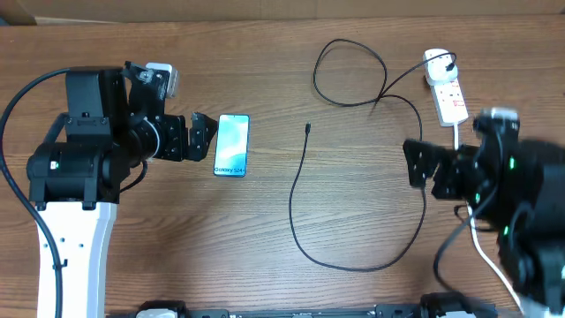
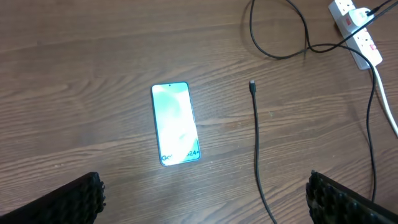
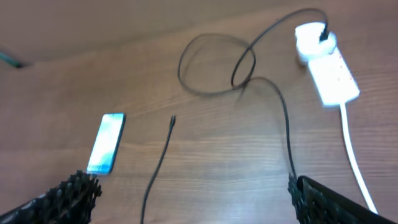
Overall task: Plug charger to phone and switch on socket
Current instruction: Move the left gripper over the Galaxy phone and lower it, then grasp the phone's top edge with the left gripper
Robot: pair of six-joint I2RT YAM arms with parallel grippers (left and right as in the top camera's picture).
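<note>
left gripper (image 1: 204, 138): jaws spread wide and empty; it hovers just left of the phone, fingers pointing at it.
right gripper (image 1: 413, 165): also wide apart and holding nothing, below the socket, close to the cable's right-hand run.
phone (image 1: 231, 146): flat on the table (image 1: 177, 238), left of centre, screen up and lit; nothing is plugged into it.
tip (image 1: 307, 129): the connector lies loose on the wood, right of the phone and apart from it, with no gripper on it.
charger (image 1: 293, 190): from the tip the cable drops, sweeps round in a wide U, climbs past the right gripper, loops at the top and ends at the plug.
plug (image 1: 437, 60): white, and it looks seated in the far end of the socket.
socket (image 1: 448, 95): white strip at top right with red switch marks; too small to tell whether it is on or off.
done: apparently only the plug in the strip.
left: grasp the tip, bring it to the phone's port, push it in, then press the switch.
cord (image 2: 388, 106): thick and white, it runs from the socket down under the right arm.
in the way: nothing lies between tip and phone. The black cable crosses close beside the strip, so a press there could catch it, and the long slack may drag when the tip is lifted.
</note>
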